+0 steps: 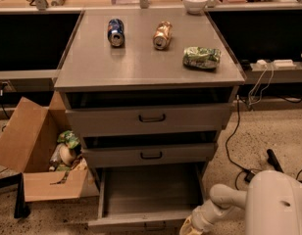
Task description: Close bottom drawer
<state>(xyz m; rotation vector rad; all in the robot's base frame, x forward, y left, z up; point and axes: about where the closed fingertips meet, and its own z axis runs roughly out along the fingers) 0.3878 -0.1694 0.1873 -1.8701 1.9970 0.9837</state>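
The bottom drawer [150, 192] of the grey cabinet is pulled far out, its wide shallow tray bare inside. Its front panel [136, 223] runs along the bottom edge of the view. My white arm [229, 202] reaches down from the lower right. My gripper [189, 227] sits at the right end of that front panel, at the very bottom of the view and mostly cut off. The middle drawer [151, 155] and the top drawer [151, 118] above stand slightly out, each with a dark bar handle.
The cabinet top [141, 65] holds a blue can [115, 32], a brown can [162, 35] and a green crumpled bag [202, 57]. A white bowl [195, 2] stands behind. An open cardboard box [40, 155] with rubbish is at the left. Cables [244, 131] lie on the floor at the right.
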